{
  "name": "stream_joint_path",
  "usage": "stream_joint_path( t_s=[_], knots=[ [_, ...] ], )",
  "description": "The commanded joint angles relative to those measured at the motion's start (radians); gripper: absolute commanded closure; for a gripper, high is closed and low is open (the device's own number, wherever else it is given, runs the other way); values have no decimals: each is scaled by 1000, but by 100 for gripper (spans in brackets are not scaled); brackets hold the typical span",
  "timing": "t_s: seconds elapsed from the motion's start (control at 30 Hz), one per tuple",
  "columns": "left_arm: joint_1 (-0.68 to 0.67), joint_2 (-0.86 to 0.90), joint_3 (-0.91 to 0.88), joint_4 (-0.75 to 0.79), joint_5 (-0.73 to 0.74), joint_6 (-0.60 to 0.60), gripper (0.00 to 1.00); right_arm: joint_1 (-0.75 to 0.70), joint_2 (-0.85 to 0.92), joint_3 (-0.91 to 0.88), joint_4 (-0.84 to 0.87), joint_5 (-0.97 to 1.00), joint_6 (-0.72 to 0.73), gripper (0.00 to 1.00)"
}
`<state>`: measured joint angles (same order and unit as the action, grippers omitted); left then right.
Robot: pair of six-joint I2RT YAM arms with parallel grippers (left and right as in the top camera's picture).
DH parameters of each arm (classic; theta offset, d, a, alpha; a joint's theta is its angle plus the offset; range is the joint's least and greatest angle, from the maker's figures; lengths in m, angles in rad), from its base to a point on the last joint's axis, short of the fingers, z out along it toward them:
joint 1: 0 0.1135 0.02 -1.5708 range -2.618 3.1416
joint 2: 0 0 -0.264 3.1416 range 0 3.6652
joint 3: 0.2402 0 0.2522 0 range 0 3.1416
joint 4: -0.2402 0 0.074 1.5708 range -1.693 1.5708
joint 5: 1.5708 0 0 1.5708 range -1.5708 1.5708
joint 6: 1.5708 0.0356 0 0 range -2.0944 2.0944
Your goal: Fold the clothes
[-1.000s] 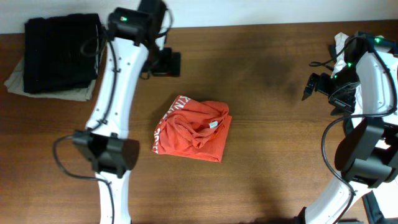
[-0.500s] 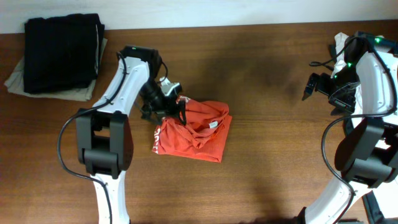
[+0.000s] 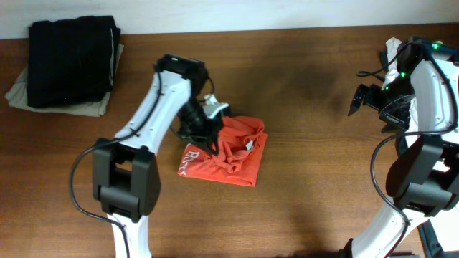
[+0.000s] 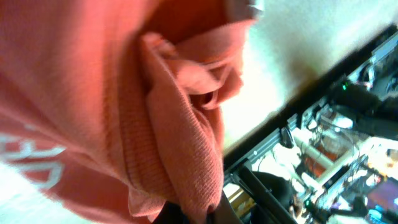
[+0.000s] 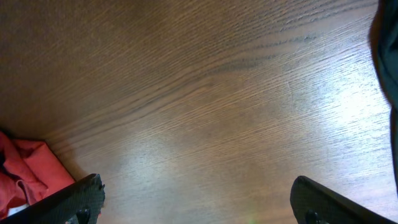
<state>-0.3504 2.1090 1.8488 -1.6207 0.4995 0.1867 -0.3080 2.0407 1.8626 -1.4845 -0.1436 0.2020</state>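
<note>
Overhead: near the middle of the wooden bench [image 3: 308, 186], a crumpled red-orange T-shirt [image 3: 240, 161], with white lettering [image 3: 188, 161] showing along its left edge. Planted on the garment's upper left part, the left fingers [image 3: 209, 135], at the end of an arm reaching in from the near edge. Off at the far right, well apart from the cloth and held over bare wood, the right fingers [image 3: 356, 100]. In the far left corner, a folded black stack [image 3: 72, 57] lying on a beige cloth [image 3: 21, 93].

From the left wrist alone: closed tight on a bunched fold of the orange fabric, pinched at the bottom of the frame, with ribbed knit filling much of the left side and a slice of the white lettering at lower left. Beyond the cloth, a blurred jumble of dark equipment. Impossible to confirm from overhead, with the grip hidden beneath the wrist.

From the right wrist alone: spread wide and holding nothing, with two dark tips at the bottom corners and plain wood grain between. At lower left, one corner of the orange shirt.
</note>
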Motion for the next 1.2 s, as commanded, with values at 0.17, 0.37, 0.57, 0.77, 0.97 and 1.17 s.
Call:
stream_joint_path(
  t_s=[0.17, 0.37, 0.57, 0.77, 0.97, 1.17],
  knots=[
    [-225, -21, -164, -14, 13, -27, 82, 0, -33, 10, 0, -2, -4, 1],
    [-249, -23, -232, 187, 163, -55, 73, 0, -33, 10, 0, -2, -4, 1],
    [-332, -23, -161, 251, 201, -31, 60, 0, -33, 10, 0, -2, -4, 1],
    [-289, -24, 98, 188, -114, -145, 39, 0, -33, 10, 0, -2, -4, 1],
    [-268, 51, 83, 195, -253, -251, 29, 0, -33, 10, 0, -2, -4, 1],
    [-365, 113, 80, 207, -303, -361, 37, 0, -33, 10, 0, -2, -4, 1]
  ],
)
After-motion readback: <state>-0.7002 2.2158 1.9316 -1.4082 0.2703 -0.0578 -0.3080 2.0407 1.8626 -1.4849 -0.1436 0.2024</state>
